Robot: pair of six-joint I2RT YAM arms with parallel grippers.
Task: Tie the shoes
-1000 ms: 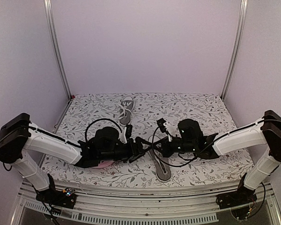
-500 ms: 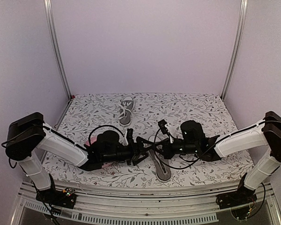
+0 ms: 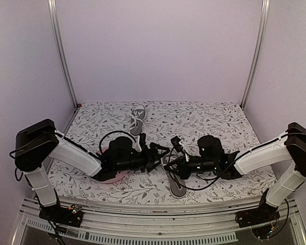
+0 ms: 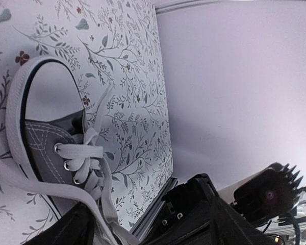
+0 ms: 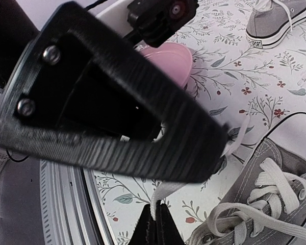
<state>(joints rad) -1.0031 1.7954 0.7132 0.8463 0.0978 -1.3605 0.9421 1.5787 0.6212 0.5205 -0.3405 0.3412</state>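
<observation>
One slip from trouble: pinches the white lace (image 5: 166, 193) in closed right jaws, holds left jaws wide open opposite, risks dragging the shoe (image 5: 245, 189) if pulled hard.

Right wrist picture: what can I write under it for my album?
The right gripper pinches a white lace of the near grey shoe, with the pink plate behind.
</observation>
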